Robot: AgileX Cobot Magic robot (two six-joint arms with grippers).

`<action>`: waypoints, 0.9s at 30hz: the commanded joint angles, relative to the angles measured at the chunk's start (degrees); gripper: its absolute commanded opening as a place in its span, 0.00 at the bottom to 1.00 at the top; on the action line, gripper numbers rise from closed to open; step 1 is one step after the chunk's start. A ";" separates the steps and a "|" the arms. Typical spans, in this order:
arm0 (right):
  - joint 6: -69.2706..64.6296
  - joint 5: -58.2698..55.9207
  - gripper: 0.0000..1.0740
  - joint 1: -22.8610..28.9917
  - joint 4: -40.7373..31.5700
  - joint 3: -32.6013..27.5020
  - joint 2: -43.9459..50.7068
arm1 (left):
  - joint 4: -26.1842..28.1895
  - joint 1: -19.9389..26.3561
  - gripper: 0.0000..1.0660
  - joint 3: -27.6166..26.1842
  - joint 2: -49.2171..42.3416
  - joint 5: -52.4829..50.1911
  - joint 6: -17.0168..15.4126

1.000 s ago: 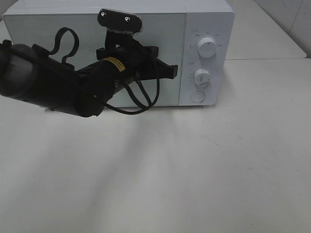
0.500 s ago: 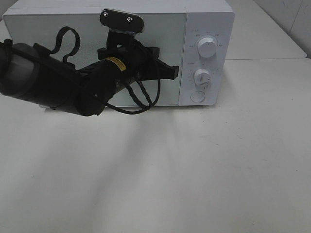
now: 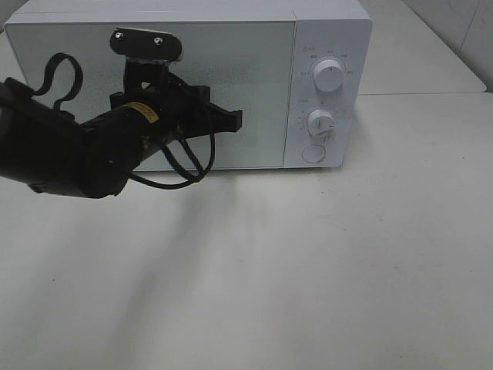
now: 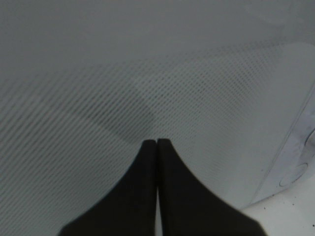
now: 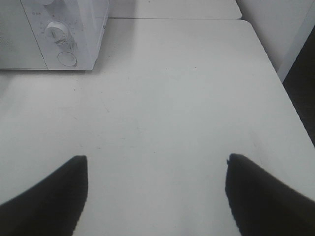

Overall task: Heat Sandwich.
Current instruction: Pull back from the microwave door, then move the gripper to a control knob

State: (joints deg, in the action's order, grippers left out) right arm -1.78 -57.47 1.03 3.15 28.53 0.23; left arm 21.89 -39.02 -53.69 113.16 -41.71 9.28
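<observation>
Facing the shut microwave door at the far edge of the tabletop, we see the left tool clenched on nothing and the right tool spread wide, empty. No sandwich shows; we judge it light, soft, loosely layered: pinch gently across both crusts.

Black arm, yellow label, looped cable

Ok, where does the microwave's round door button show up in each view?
Exterior high: the round button at the control panel's foot, under the lower knob.
Left wrist: a faint ring on the panel strip beside the mesh door, probably it.
Right wrist: the button sits under that knob.
Shared landmark: the white control panel.
</observation>
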 commanded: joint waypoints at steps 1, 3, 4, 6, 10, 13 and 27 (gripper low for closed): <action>-0.06 0.40 0.70 -0.23 0.00 -0.06 1.60 | 0.40 -0.06 0.00 3.84 -3.27 -1.03 -0.40; -0.06 0.40 0.70 -0.23 0.00 -0.06 1.60 | 0.40 -0.06 0.00 4.98 -4.07 -1.03 -0.74; -0.06 0.40 0.70 -0.23 0.00 -0.06 1.60 | 0.40 -0.34 0.00 7.05 -5.56 0.06 -2.64; -0.06 0.40 0.70 -0.23 0.00 -0.06 1.60 | 0.29 -0.46 0.00 9.22 -7.22 1.72 -3.95; -0.06 0.40 0.70 -0.23 0.00 -0.06 1.60 | 0.00 -0.46 0.30 12.78 -10.49 5.90 -7.96; -0.06 0.40 0.70 -0.23 0.00 -0.06 1.60 | 0.00 -0.46 0.77 15.24 -12.66 6.82 -11.00; -0.06 0.40 0.70 -0.23 0.00 -0.06 1.60 | -1.15 5.04 0.92 20.23 -24.87 25.84 -8.94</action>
State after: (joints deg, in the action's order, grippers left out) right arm -1.78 -57.47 1.03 3.15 28.53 0.23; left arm 20.80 -35.58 -32.72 90.30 -20.86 -0.40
